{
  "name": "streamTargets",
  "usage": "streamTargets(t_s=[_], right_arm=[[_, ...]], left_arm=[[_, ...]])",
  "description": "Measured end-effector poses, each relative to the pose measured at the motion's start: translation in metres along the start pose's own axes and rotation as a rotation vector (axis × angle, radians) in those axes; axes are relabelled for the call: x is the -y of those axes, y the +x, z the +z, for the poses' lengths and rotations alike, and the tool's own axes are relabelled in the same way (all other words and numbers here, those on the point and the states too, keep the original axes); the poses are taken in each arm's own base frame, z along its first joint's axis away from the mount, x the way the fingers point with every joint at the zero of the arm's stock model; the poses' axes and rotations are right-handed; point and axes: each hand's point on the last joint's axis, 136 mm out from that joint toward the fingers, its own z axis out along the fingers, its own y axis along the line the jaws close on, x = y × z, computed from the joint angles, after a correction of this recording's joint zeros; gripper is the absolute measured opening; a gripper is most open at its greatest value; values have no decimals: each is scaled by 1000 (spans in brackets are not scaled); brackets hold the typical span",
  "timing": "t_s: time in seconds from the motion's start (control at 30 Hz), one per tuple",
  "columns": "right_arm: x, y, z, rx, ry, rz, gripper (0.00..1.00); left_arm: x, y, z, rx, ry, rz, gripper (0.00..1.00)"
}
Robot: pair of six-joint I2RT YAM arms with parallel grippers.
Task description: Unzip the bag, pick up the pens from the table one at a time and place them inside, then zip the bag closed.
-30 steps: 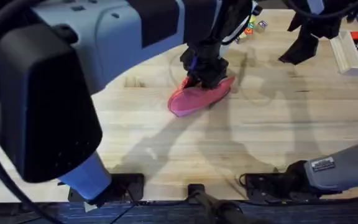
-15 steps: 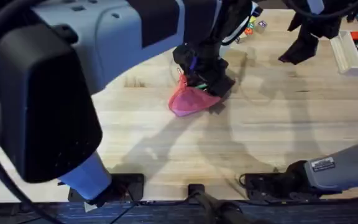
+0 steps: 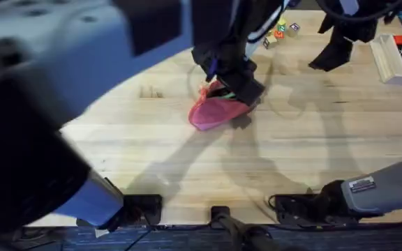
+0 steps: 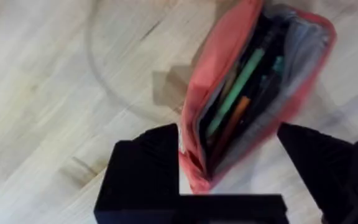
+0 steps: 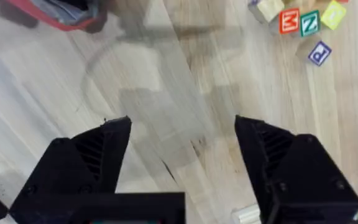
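Bag lies unzipped, pens lengthwise inside

Pink-red bag unzipped, gaping on table; green and orange pens inside.

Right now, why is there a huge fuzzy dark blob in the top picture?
Overhead: that blob is the left arm rising close under the camera, so it blurs. Left wrist: the bag and the pens inside look slightly soft. Right wrist: the right tool casts soft shadows on the table.
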Motion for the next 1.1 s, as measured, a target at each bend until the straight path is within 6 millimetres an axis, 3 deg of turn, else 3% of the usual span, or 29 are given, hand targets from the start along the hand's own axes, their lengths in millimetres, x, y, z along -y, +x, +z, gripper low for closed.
streamTargets(t_s=[0.2, 0.5, 0.7, 0.83, 1.1], right_arm=[[-11, -26, 2, 71, -32, -42, 997], [-29, -58, 3, 129, -71, -116, 997], [-44, -81, -6, 158, -65, -185, 997], [-53, -91, -10, 171, -64, -221, 997], [-64, -104, -9, 181, -77, -263, 997]], left_arm=[[-16, 1, -45, 91, -17, 13, 992], [-43, 14, -91, 164, -56, 96, 991], [-62, 30, -125, 230, -44, 120, 991], [-66, 47, -132, 213, 6, 140, 991], [-71, 73, -121, 155, 105, 188, 991]])
